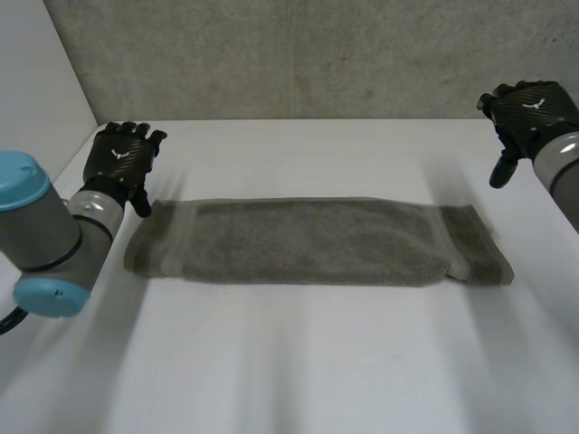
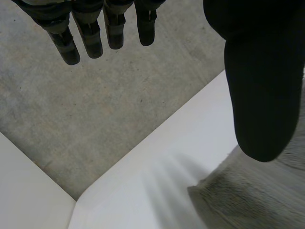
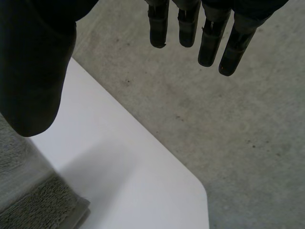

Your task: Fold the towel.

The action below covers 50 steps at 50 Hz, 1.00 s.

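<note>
Lying folded (white table (image 1: 289, 371) around): towel (image 1: 317, 242)

White table (image 1: 298, 362) backed by a grey concrete wall (image 1: 298, 54)

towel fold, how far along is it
The towel lies on the table as a long strip, layered at its right end, so one lengthwise fold looks done. Nothing is in hand: the left hand is open by the left end, the right hand open beyond the right end. Probably left: folding end to end.
</note>
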### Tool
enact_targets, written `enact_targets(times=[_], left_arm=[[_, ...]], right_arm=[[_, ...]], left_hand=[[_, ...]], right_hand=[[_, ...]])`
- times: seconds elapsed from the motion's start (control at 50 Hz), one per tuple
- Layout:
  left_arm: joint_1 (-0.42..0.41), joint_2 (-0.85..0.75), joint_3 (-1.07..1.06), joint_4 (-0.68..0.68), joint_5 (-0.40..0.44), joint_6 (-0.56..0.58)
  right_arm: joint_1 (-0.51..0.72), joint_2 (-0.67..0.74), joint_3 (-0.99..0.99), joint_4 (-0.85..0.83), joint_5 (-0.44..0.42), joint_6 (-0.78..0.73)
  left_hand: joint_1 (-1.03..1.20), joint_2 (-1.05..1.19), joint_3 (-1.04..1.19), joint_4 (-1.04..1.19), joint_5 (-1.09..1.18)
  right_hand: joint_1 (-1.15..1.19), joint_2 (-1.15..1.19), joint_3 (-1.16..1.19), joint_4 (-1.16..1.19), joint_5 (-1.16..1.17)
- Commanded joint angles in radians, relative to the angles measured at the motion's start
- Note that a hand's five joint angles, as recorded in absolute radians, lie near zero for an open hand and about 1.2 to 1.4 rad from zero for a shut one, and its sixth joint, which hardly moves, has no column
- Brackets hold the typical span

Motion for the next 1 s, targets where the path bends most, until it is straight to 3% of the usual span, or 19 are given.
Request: enact_targets(times=[0.02, 0.26, 0.46, 0.54, 0.58, 0.6, 0.62, 0.86, 0.9, 1.0], left_arm=[[-0.004, 0.097, -0.141, 0.007, 0.002, -0.007], [-0.004, 0.128, -0.276, 0.078, 0.005, -0.007], [-0.025, 0.127, -0.284, 0.076, 0.009, -0.062], [-0.025, 0.134, -0.291, 0.078, 0.012, -0.117], [-0.022, 0.134, -0.291, 0.078, 0.012, -0.157], [-0.022, 0.134, -0.291, 0.078, 0.012, -0.157], [-0.021, 0.139, -0.291, 0.078, 0.012, -0.180], [0.018, 0.208, -0.295, 0.078, 0.015, -0.373], [0.031, 0.225, -0.296, 0.078, 0.015, -0.416], [0.031, 0.243, -0.304, 0.078, 0.016, -0.438]], right_arm=[[-0.055, -0.146, 0.192, -0.061, -0.027, -0.028], [-0.084, -0.142, 0.403, 0.029, -0.094, -0.148], [-0.101, 0.038, 0.459, -0.146, -0.097, -0.133], [-0.127, 0.104, 0.447, -0.224, -0.099, -0.131], [-0.139, 0.119, 0.436, -0.248, -0.099, -0.131], [-0.140, 0.119, 0.436, -0.249, -0.099, -0.131], [-0.146, 0.119, 0.429, -0.256, -0.096, -0.130], [-0.256, 0.113, 0.370, -0.249, -0.061, -0.160], [-0.328, 0.095, 0.352, -0.247, -0.039, -0.209], [-0.367, 0.041, 0.315, -0.247, -0.028, -0.300]], left_hand=[[0.002, 0.005, 0.007, 0.008, -0.023], [0.011, 0.014, 0.016, 0.016, -0.015], [0.011, 0.014, 0.016, 0.016, -0.015], [0.017, 0.020, 0.022, 0.022, -0.009], [0.017, 0.020, 0.022, 0.022, -0.009], [0.017, 0.020, 0.022, 0.022, -0.009], [0.017, 0.020, 0.022, 0.022, -0.009], [0.017, 0.020, 0.022, 0.022, -0.009], [0.017, 0.020, 0.022, 0.022, -0.009], [0.017, 0.020, 0.022, 0.022, -0.009]], right_hand=[[0.022, 0.006, 0.003, -0.015, 0.017], [0.220, 0.203, 0.200, 0.182, 0.214], [0.290, 0.274, 0.271, 0.252, 0.285], [0.463, 0.447, 0.444, 0.426, 0.458], [0.843, 0.826, 0.823, 0.805, 0.837], [0.845, 0.828, 0.826, 0.807, 0.839], [1.136, 1.119, 1.116, 1.098, 1.130], [1.164, 1.147, 1.145, 1.126, 1.158], [1.164, 1.147, 1.145, 1.126, 1.158], [1.164, 1.147, 1.145, 1.126, 1.158]])
